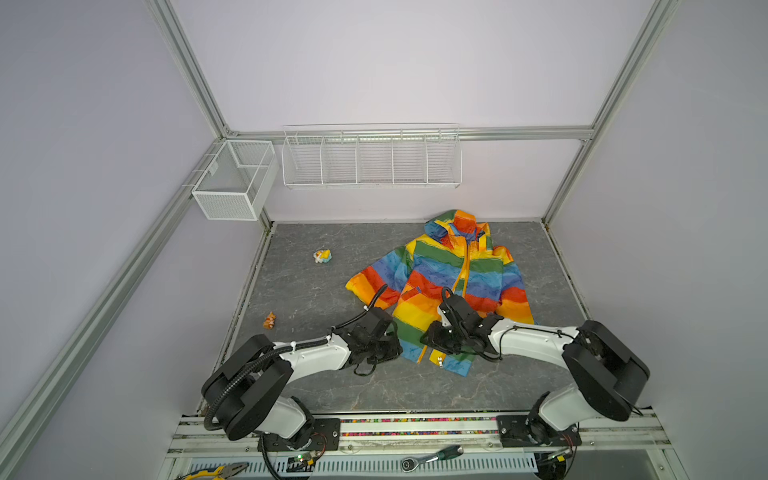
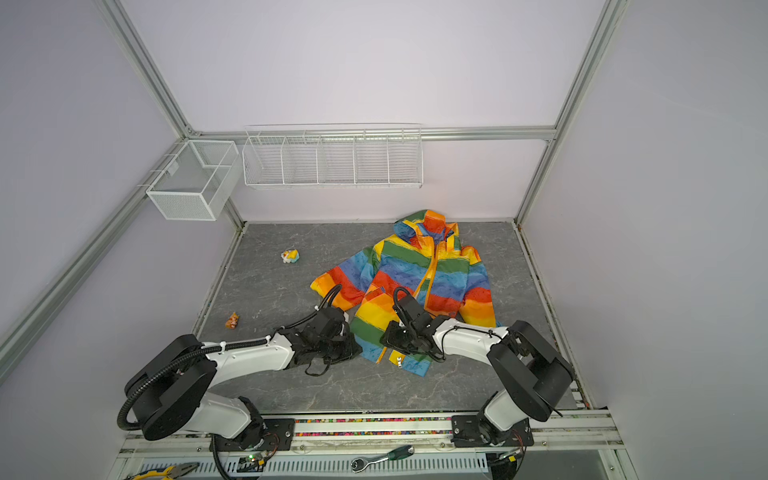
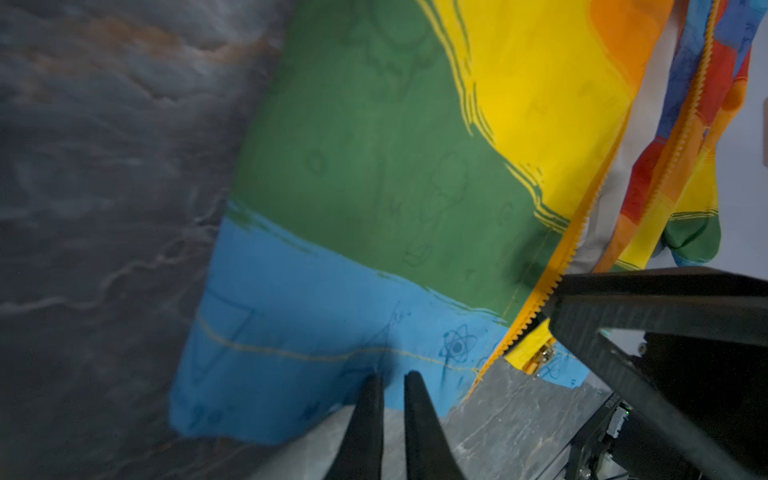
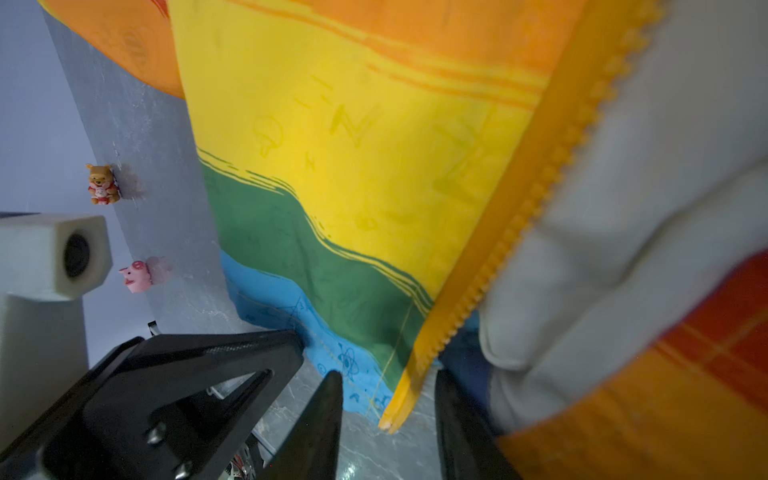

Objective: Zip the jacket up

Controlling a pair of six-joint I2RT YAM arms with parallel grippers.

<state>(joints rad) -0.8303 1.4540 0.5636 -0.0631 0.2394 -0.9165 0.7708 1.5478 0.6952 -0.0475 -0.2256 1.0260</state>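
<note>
1. While the jacket (image 1: 449,270) lies spread on the grey table (image 1: 316,386), right of centre with its hood toward the back wall and its hem toward the arms, the lower front gapes open. That looks like the end where the zip must be started.
2. The left arm (image 1: 316,357) stretches low and inward, wrist dipped to the hem. The right arm (image 1: 528,336) reaches in from the opposite side, wrist bent down over that same open front.
3. Left gripper (image 3: 392,380): fingers drawn almost together on the blue hem, nipping it, to judge by the crease running to their tips. Likely it's there to pin that panel steady.
4. Right gripper (image 4: 388,386): fingers spread, one on each side of the zipper tape (image 4: 478,282) at its bottom end, and not clamped on it.
5. Smallest of all, the metal slider (image 3: 540,358) sits at the foot of the other panel, near that tape end but apart from it. My read is the two ends are being lined up to mate.
</note>
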